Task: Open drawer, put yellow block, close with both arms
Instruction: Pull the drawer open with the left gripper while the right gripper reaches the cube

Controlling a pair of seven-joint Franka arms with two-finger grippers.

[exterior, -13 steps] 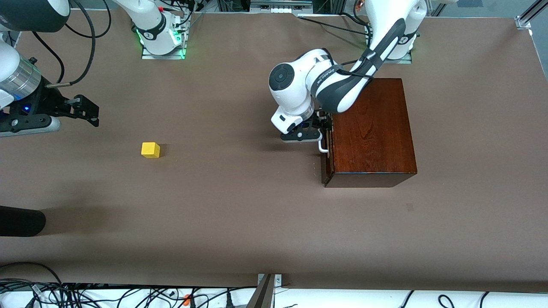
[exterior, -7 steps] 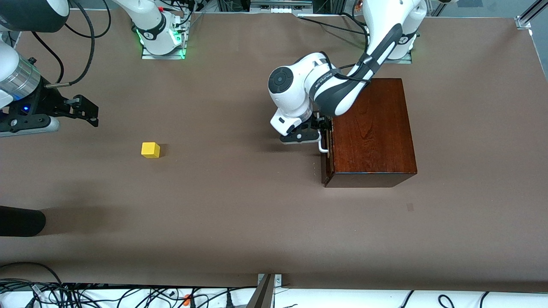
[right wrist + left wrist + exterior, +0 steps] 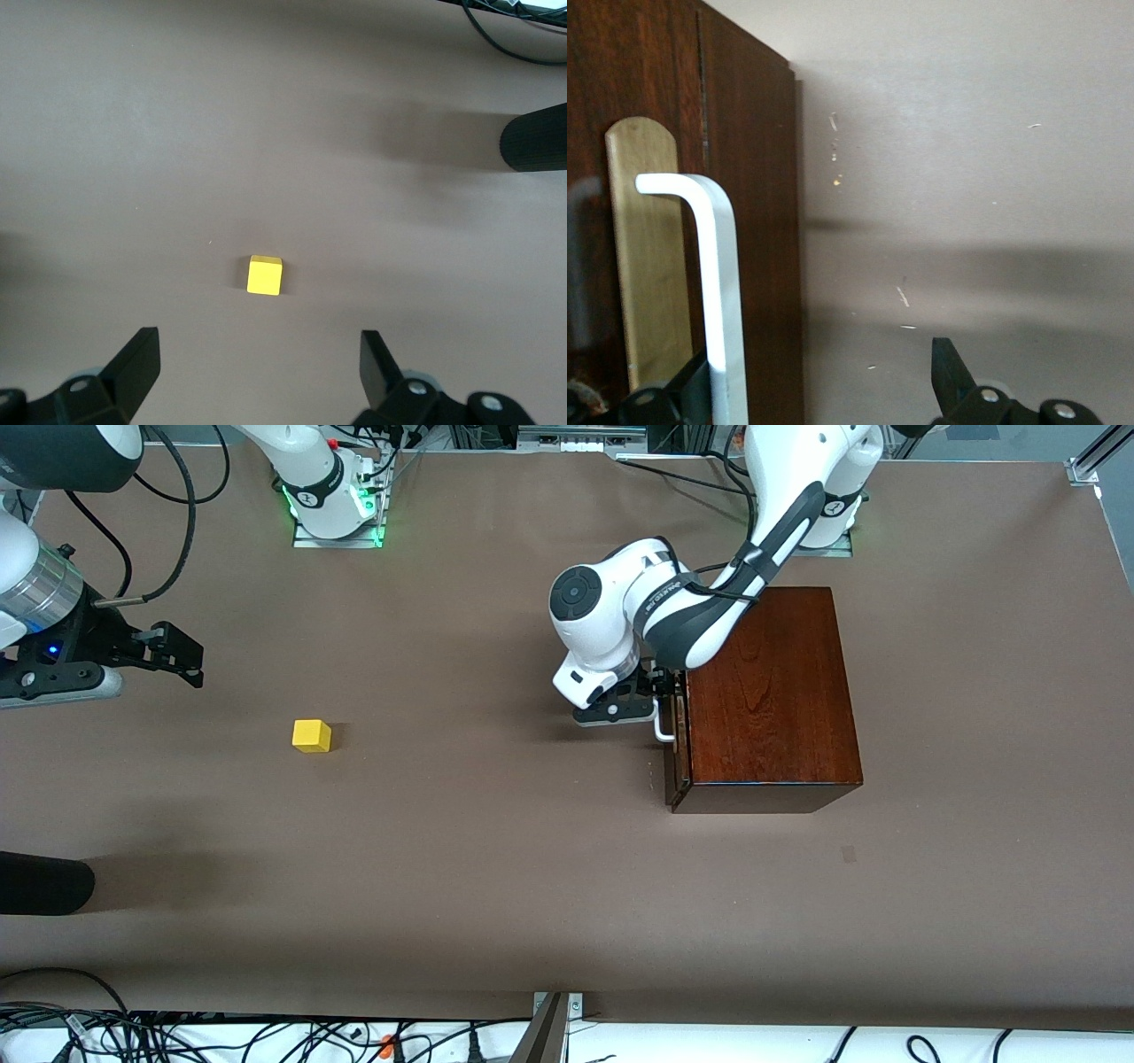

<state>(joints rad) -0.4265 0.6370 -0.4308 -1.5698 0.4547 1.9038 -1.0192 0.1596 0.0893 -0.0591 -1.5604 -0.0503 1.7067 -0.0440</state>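
Note:
The mahogany box [image 3: 771, 691] stands toward the left arm's end of the table. Its drawer [image 3: 673, 771] shows a narrow gap at the front, with the white handle [image 3: 663, 731] sticking out. My left gripper [image 3: 661, 695] is at the handle, open. In the left wrist view the handle [image 3: 718, 283] lies against the inside of one finger [image 3: 691, 390], and the gripper [image 3: 819, 376] spans wide of it. The yellow block [image 3: 312, 735] sits on the table toward the right arm's end. My right gripper [image 3: 188, 662] hangs open and empty near it, with the block [image 3: 264, 275] ahead of the gripper [image 3: 257, 354].
A black cylinder [image 3: 44, 881] juts in at the table's edge by the right arm's end, nearer the front camera than the block, and also shows in the right wrist view [image 3: 536, 137]. Brown tabletop [image 3: 496, 824] lies between block and box.
My left gripper and the white handle have shifted slightly toward the right arm's end, and the drawer front has come a little out of the box. The right arm has not moved.

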